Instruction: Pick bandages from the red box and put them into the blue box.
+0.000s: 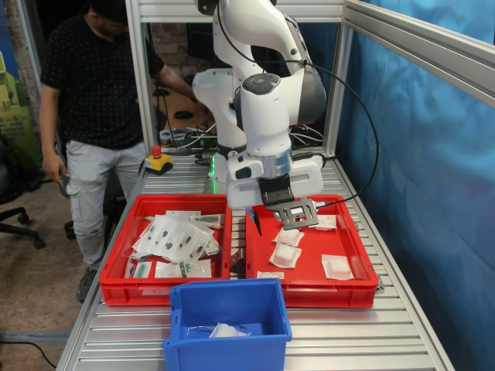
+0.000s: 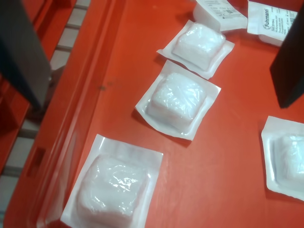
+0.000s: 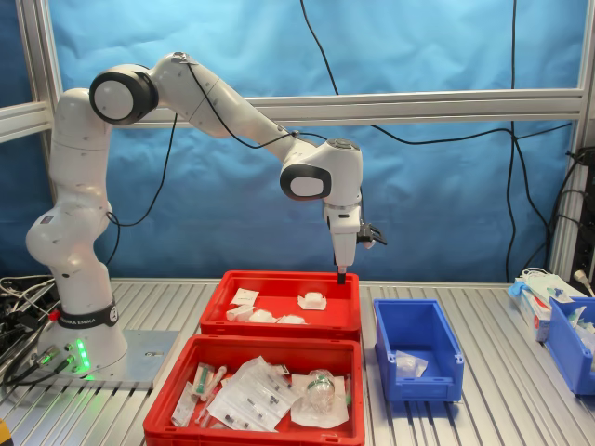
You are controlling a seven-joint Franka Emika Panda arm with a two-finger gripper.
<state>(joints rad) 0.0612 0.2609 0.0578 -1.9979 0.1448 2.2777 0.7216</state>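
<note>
The red box point(image 1: 325, 292) holds several bandages, small white square packets such as one point(image 1: 285, 256) near its middle. My gripper point(image 1: 282, 220) hangs open high above the box's floor with nothing between its fingers. In the wrist view the dark fingers point(image 2: 21, 52) stand far apart on either side of one bandage point(image 2: 178, 99), and other packets lie around it on the red floor point(image 2: 228, 142). In the second exterior view the gripper point(image 3: 341, 274) hovers over the right end of the red box point(image 3: 279, 328). The blue box point(image 1: 228, 321) point(image 3: 416, 348) holds one white packet point(image 1: 228, 331).
A twin red crate point(image 1: 166, 290) point(image 3: 251, 437) with long clear packets sits beside the red box. A person point(image 1: 100, 93) stands at the first exterior view's left, near a red stop button point(image 1: 157, 161). Another blue bin point(image 3: 572, 339) stands at the second exterior view's right.
</note>
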